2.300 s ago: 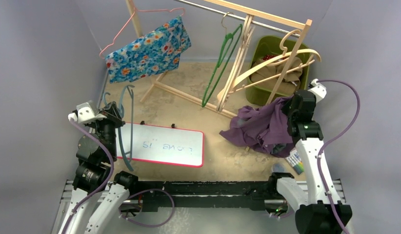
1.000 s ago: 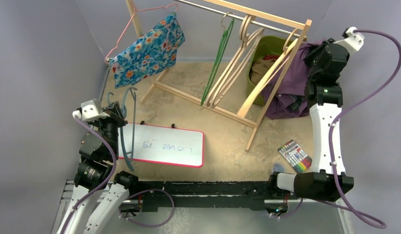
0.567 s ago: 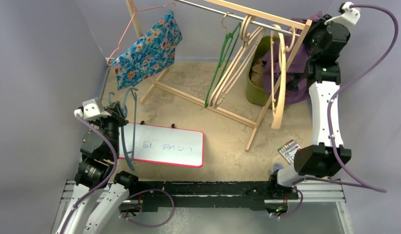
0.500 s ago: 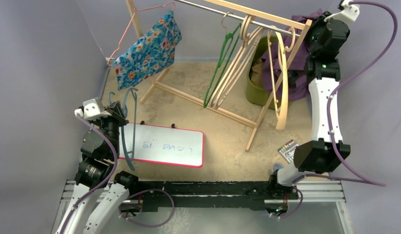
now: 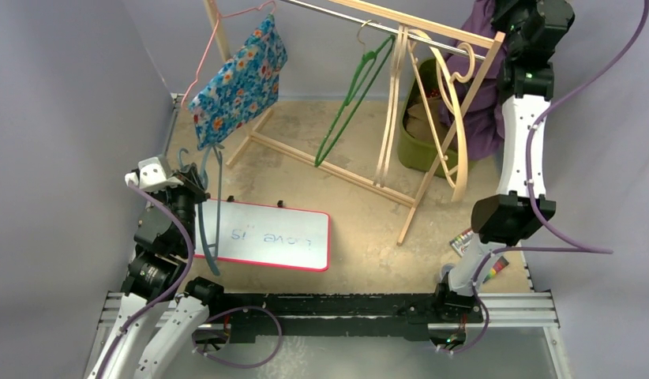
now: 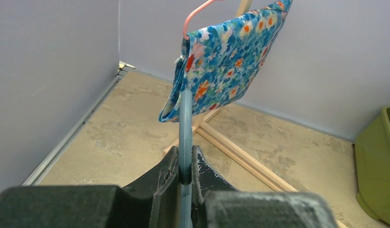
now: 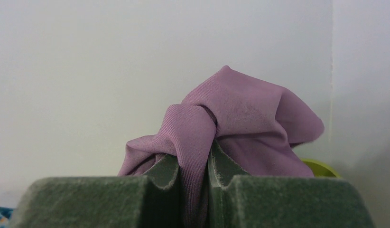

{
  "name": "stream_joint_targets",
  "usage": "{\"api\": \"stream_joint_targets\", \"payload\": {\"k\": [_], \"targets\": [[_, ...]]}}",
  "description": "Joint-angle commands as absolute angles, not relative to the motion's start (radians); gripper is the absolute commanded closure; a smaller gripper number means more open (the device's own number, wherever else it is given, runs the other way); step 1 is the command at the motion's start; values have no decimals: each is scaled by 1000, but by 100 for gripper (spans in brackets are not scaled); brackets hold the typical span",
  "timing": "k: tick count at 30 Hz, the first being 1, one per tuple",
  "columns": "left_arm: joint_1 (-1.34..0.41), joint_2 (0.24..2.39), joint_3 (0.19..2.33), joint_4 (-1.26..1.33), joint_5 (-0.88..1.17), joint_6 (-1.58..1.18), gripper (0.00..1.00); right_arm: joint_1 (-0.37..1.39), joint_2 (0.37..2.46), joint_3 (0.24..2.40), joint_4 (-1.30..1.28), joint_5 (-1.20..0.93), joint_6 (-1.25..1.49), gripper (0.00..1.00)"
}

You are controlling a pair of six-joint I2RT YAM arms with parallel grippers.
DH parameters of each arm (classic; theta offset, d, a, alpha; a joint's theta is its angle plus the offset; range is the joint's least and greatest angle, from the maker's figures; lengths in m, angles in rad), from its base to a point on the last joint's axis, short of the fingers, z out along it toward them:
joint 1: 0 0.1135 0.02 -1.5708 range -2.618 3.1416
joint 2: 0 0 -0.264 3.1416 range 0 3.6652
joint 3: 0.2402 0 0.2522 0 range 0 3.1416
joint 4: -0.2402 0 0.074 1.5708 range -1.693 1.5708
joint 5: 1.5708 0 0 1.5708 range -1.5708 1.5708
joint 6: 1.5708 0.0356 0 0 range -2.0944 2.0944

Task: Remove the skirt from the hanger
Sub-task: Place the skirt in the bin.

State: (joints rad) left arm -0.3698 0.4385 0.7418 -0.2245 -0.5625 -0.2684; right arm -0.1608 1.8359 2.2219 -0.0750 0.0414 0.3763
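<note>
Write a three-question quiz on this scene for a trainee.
1. True or false: the left end effector is clamped on a blue hanger.
2. Pick one: what does the right end effector grip? A. a marker pack. B. the purple skirt. C. a green hanger.
3. Short answer: what hangs from the pink hanger?

Key: 1 true. 2 B. 3 the floral garment.
</note>
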Motion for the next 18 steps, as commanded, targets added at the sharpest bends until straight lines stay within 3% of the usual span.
{"api": "stream_joint_targets", "payload": {"k": [1,12,18], "targets": [[-377,429,742,-172,-581,-254,100,-173,1845,2374,77,-65,477,100],[-377,422,742,-173,-578,-255,100,-180,1869,2415,151,-132,593,100],[-377,417,742,-174,-578,-258,100,-197,1806,2208,183,-81,551,100]]}}
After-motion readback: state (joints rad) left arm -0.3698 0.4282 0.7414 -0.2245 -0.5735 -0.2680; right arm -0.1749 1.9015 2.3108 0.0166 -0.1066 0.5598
